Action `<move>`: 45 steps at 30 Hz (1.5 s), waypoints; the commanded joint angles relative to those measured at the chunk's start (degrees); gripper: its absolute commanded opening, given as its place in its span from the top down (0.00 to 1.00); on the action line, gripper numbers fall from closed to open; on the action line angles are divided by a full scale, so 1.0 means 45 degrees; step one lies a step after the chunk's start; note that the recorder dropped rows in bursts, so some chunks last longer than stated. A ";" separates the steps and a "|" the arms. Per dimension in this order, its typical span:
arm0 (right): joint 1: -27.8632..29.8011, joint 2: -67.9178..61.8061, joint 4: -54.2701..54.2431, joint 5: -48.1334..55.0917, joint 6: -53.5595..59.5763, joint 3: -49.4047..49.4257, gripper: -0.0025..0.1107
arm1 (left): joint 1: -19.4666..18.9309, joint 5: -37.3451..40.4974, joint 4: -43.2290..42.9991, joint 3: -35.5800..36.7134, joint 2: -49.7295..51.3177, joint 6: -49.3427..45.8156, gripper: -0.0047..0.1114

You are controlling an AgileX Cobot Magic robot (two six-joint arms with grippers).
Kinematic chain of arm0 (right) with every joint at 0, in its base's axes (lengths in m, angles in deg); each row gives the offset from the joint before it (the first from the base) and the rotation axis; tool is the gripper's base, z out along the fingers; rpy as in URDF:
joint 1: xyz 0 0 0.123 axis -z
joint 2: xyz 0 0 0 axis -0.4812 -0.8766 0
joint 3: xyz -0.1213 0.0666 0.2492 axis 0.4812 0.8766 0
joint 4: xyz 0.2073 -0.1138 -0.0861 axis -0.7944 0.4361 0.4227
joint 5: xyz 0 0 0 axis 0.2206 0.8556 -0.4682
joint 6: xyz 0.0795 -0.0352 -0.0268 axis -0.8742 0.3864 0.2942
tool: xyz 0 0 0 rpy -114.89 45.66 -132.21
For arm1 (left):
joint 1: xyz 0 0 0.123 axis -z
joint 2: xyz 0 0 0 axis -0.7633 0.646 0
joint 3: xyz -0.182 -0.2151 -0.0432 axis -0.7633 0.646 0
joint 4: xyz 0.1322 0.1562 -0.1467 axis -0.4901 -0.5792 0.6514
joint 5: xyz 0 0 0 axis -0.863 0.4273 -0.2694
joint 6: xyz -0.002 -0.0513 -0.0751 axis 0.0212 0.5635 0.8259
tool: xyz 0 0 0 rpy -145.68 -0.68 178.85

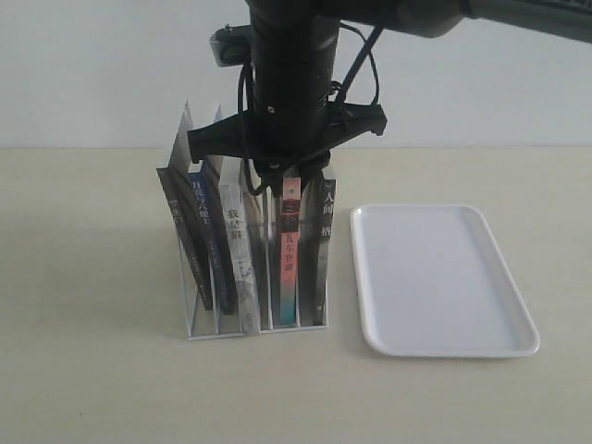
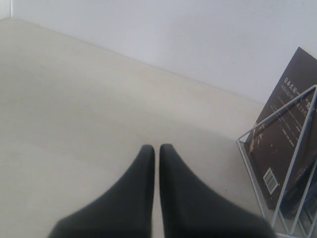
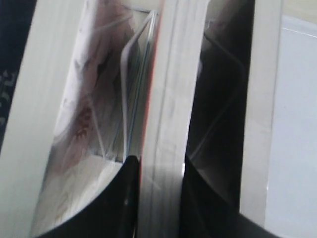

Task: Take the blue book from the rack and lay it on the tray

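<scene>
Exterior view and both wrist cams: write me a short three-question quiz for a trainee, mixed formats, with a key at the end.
1. True or false: the blue book stands in the rack.
2. The right gripper has which book between its fingers? A) the blue book B) the red-and-teal book C) the black-spined book
3. Fill in: the left gripper is ___ and holds nothing.
Key: 1 true; 2 B; 3 shut.
</scene>
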 commanded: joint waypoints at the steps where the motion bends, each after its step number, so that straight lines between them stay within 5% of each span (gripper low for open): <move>1: 0.0076 0.0002 0.0117 0.0070 0.0420 -0.0025 0.98 | -0.0031 -0.0159 -0.0006 0.0034 -0.0040 -0.0055 0.92; 22: 0.0076 0.4005 0.1020 0.0070 0.0758 -0.0075 0.98 | -0.0031 -0.0159 -0.0006 0.0034 -0.0040 -0.0055 0.92; 45: 0.0076 0.3975 0.1134 0.0070 0.0758 -0.0075 0.98 | -0.0031 -0.0159 -0.0006 0.0034 -0.0040 -0.0055 0.92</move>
